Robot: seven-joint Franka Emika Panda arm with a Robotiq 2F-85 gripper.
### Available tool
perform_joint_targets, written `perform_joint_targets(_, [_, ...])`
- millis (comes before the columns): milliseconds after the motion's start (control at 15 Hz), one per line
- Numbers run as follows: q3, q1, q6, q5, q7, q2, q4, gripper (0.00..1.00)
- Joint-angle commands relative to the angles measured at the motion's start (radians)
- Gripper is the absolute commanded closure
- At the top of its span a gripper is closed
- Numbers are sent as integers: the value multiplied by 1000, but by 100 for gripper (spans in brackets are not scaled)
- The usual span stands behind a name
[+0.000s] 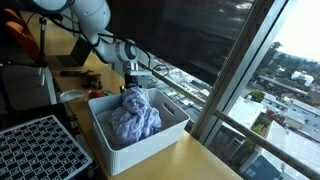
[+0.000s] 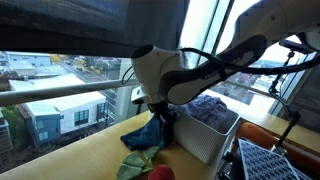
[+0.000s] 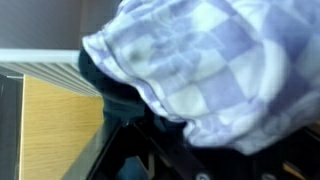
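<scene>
Glass [image 1: 205,50] is seen along the far side in both exterior views, with city roofs beyond it. A wooden worktop [image 1: 195,160] is set against it. The arm [image 1: 88,14] is bent over the worktop and is pointed downward at the wrist. A white bin [image 1: 140,150] is placed on the worktop, and a black rack [image 1: 40,145] is laid just beside it. The bin is filled by a checked cloth [image 1: 135,118], lilac and white, heaped above the rim. A dark cloth [image 2: 148,132] is shown in an exterior view at the bin's outer wall, draped down onto the worktop. In the wrist view it is seen under the checked cloth's edge. The gripper [image 1: 132,84] is placed at the bin's window-side rim, against the checked cloth and right above the dark cloth. Its jaws are hidden by fabric and blur, so how wide they stand cannot be told, nor whether either cloth is pinched. A small green and red item [image 2: 142,165] is laid on the worktop near the dark cloth, apart from the gripper.
</scene>
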State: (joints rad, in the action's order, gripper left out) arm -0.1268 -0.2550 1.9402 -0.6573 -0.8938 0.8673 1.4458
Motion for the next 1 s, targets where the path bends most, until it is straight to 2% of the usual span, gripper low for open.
perform_joint_targets(0, [-5, -1, -25, 19, -5, -9, -24, 58])
perform_joint_targets(267, [-2, -7, -31, 25, 30, -46, -10, 88])
perform_joint_targets(400, [-3, -8, -36, 34, 66, -88, 8, 99])
perform_joint_targets(667, [-10, 2, -50, 75, 139, -203, 49, 98])
perform_joint_targets(933, [-10, 11, -74, 135, 269, -399, 153, 98])
